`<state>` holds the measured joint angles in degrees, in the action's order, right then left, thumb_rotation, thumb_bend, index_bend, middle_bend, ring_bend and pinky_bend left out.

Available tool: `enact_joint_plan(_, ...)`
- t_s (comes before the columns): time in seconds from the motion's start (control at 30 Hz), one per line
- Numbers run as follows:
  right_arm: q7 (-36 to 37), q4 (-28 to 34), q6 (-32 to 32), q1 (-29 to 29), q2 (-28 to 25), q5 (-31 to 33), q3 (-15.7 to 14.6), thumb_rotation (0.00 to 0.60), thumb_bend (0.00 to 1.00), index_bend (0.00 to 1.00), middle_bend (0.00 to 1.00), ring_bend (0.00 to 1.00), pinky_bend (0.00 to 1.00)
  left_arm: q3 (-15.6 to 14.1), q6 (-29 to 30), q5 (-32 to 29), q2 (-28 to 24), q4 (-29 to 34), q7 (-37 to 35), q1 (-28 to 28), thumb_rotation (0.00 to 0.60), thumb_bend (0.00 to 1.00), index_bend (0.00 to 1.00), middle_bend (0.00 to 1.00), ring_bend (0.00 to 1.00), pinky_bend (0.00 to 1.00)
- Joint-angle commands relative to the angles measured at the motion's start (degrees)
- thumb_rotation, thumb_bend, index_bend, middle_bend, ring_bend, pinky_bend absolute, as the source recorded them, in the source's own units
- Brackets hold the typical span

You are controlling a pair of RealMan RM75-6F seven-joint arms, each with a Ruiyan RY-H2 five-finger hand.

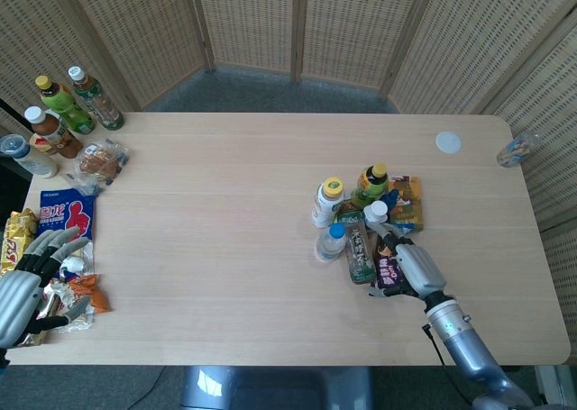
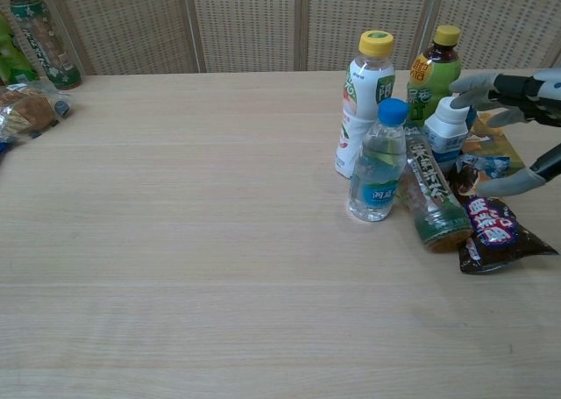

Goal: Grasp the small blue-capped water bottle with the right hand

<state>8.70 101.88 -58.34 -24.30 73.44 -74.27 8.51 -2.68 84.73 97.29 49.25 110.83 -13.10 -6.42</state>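
Observation:
The small clear water bottle with a blue cap stands upright at the near left of a cluster of drinks and snacks. My right hand hovers open over the right side of that cluster, above a dark snack packet. Its fingers spread toward a white-capped bottle. A lying green-labelled bottle separates the hand from the blue-capped bottle. My left hand hovers open over the table's left front edge, holding nothing.
A yellow-capped white bottle and a yellow-capped green bottle stand just behind the target. Snack bags and several bottles line the left side. A white lid lies at the far right.

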Motion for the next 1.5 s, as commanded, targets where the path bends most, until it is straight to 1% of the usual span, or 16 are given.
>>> enact_joint_plan(0.03, 0.49, -0.57, 0.42, -0.60, 0.94, 0.02, 0.14, 0.598, 0.05, 0.00, 0.05, 0.00, 0.00, -0.02, 0.01, -0.02, 0.05, -0.08, 0.00, 0.01, 0.600, 0.35, 0.13, 0.06, 0.00, 0.00)
enact_joint_plan(0.27, 1.47, -2.75, 2.39, -2.80, 3.86, 0.99, 0.96, 0.598, 0.05, 0.00, 0.05, 0.00, 0.00, -0.02, 0.35, 0.02, 0.09, -0.36, -0.23, 0.10, 0.600, 0.35, 0.14, 0.05, 0.00, 0.00)
enact_joint_plan(0.67, 2.53, -6.78, 5.43, -6.43, 7.18, 3.27, 2.81, 0.597, 0.05, 0.00, 0.05, 0.00, 0.00, -0.06, 0.69, -0.43, 0.14, -0.85, -0.58, 0.37, 0.600, 0.35, 0.13, 0.06, 0.00, 0.00)
enact_joint_plan(0.9, 3.09, -9.09, 7.17, -8.29, 9.12, 4.05, 3.25, 0.599, 0.05, 0.00, 0.06, 0.00, 0.04, -0.15, 0.85, -0.53, 0.19, -1.02, -0.61, 0.57, 0.600, 0.35, 0.13, 0.05, 0.00, 0.00)
enact_joint_plan(1.07, 4.09, -11.33, 8.41, -9.36, 10.83, 4.72, 3.40, 0.598, 0.05, 0.00, 0.06, 0.00, 0.04, -0.20, 1.37, -0.73, -0.07, -1.14, -0.70, 0.95, 0.600, 0.35, 0.13, 0.06, 0.00, 0.00)
enact_joint_plan(1.5, 6.29, -16.43, 11.33, -11.72, 14.63, 5.95, 3.63, 0.600, 0.05, 0.00, 0.12, 0.00, 0.11, -0.32, 2.00, -1.12, -0.25, -1.41, -1.01, 1.63, 0.600, 0.35, 0.13, 0.05, 0.00, 0.00)
